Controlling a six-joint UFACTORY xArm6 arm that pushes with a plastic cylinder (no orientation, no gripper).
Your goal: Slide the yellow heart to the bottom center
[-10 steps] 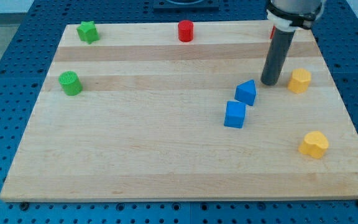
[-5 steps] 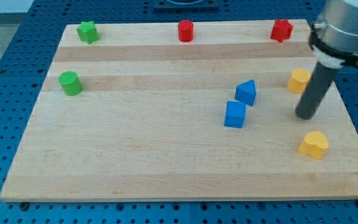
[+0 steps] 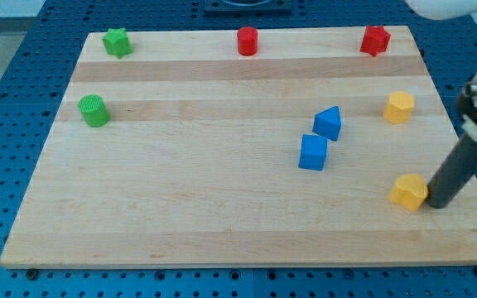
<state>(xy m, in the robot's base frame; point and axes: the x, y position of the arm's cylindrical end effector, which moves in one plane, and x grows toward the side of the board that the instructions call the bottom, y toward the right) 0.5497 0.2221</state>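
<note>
The yellow heart (image 3: 408, 192) lies near the board's lower right, flat on the wood. My tip (image 3: 437, 204) is down on the board right against the heart's right side, touching it or nearly so. The dark rod rises from there toward the view's upper right. A second yellow block, a hexagon (image 3: 399, 108), sits higher up near the right edge, apart from the tip.
A blue triangular block (image 3: 329, 122) and a blue cube (image 3: 313, 153) sit right of centre. A green star (image 3: 117, 41), a red cylinder (image 3: 248, 40) and a red star (image 3: 375, 40) line the top edge. A green cylinder (image 3: 94, 110) is at left. The board's right edge (image 3: 462, 178) is close behind the tip.
My tip moved from beside the yellow hexagon down and to the right, ending at the yellow heart's right side. The heart has shifted slightly left.
</note>
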